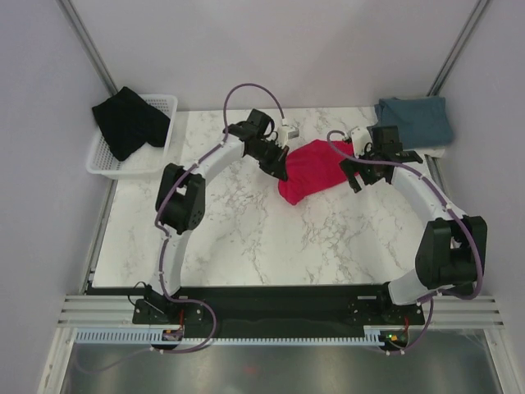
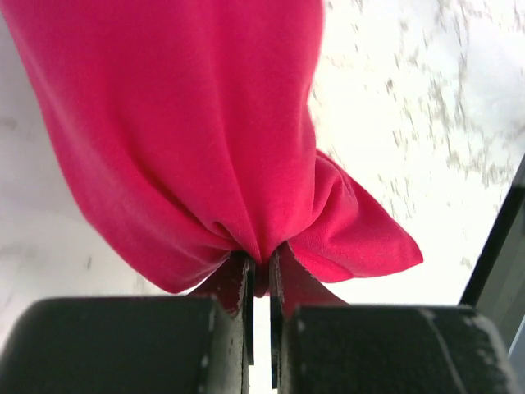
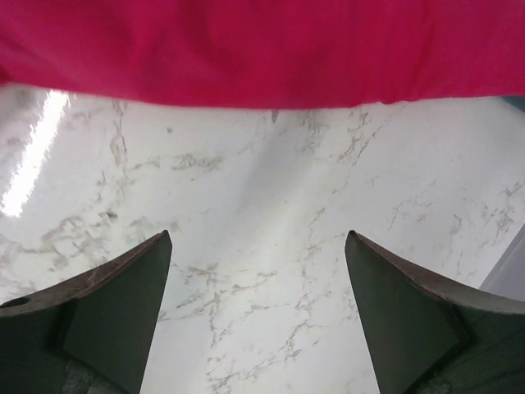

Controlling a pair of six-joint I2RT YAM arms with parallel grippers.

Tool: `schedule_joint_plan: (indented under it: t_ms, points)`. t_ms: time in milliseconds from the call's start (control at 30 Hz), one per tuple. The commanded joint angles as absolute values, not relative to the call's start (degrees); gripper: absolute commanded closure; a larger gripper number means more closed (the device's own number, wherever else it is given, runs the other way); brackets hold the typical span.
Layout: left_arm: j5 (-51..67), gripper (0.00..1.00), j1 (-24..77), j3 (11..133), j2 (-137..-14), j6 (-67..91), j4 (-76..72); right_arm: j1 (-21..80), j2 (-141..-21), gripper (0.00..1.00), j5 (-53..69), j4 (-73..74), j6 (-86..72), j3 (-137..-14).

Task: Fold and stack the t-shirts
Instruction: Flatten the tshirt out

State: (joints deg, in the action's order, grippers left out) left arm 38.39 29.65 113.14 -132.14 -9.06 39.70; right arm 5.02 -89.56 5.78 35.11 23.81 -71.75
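A crimson red t-shirt (image 1: 313, 168) lies bunched on the marble table between the two arms. My left gripper (image 1: 281, 170) is shut on a gathered fold at its left edge; in the left wrist view the red t-shirt (image 2: 197, 131) is pinched between the fingertips (image 2: 244, 275). At the shirt's right side my right gripper (image 1: 354, 176) stands open, and in the right wrist view the red t-shirt (image 3: 262, 49) lies beyond its empty fingers (image 3: 123, 287). A blue-grey t-shirt (image 1: 414, 121) rests folded at the back right corner. A black t-shirt (image 1: 130, 121) hangs over the basket.
A white wire basket (image 1: 131, 160) sits at the back left of the table, jutting over its left edge. The marble table (image 1: 246, 238) stretches bare in front of the arms. Grey walls and metal posts close the back and sides.
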Motion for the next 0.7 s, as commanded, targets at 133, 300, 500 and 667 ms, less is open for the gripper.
schedule_joint_plan:
  t_ms: [133, 300, 500, 667]
  points:
    - [29.4, 0.98, 27.8, 101.1, -114.4, -23.2, 53.9, 5.0, -86.2, 0.07, 5.5, 27.5, 37.4, -60.4]
    - [21.2, 0.45, 24.9, 98.3, -113.2, -19.6, 53.4, 4.9, -90.0, 0.08, 8.3, 24.7, 33.2, -63.6]
    - [20.1, 0.36, 24.7, 98.0, -110.6, -16.1, 52.6, 5.2, -99.3, 0.13, 12.8, 20.2, 28.3, -69.2]
    - [23.7, 0.36, 26.4, 95.5, -109.0, -16.1, 53.0, 5.9, -105.3, 0.17, 13.4, 17.9, 26.8, -72.7]
